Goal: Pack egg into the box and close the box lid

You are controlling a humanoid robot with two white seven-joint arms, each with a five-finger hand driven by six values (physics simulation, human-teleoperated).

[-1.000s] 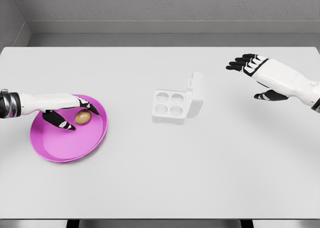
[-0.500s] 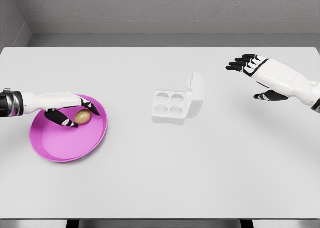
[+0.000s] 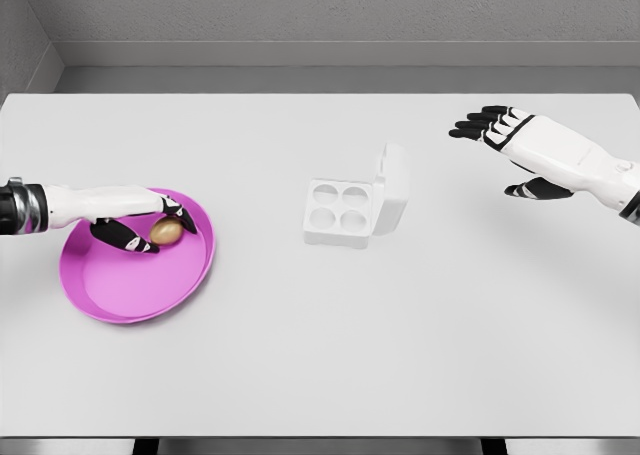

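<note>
The left hand (image 3: 135, 220) reaches into the pink plate (image 3: 110, 293), its fingers curled around the brown egg (image 3: 166, 232), which sits on the plate's far side. To the right on the white desk (image 3: 320, 355), well apart, stands the box (image 3: 340, 213), lid upright, four cups empty. The right hand (image 3: 515, 145) hovers beyond it, fingers spread, holding nothing.

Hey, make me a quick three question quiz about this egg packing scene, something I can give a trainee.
1. True or false: the egg already sits in the box.
2. Which hand is closing around the egg: left or right?
3. Fill in: the egg lies in a ___ plate.

Key: 1 false, the four cups are empty and the lid stands open. 2 left; the right hand hovers open, away from the box. 3 pink.
</note>
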